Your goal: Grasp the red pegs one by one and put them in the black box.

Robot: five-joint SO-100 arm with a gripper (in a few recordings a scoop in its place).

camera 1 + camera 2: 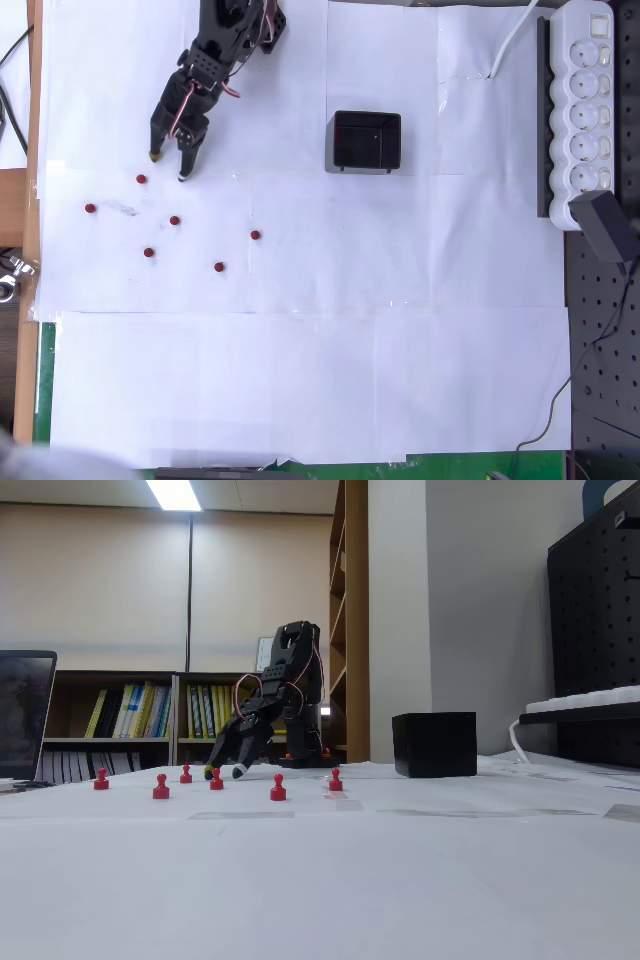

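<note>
Pincer (168,166) released, jaws apart, nothing held, tips just above paper nr red pegs (141,179)

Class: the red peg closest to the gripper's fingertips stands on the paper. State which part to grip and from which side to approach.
Grip the red peg at its narrow waist below the knob, coming from above. It stands upright, free of its neighbours; the open gripper hangs just beside it.
</note>
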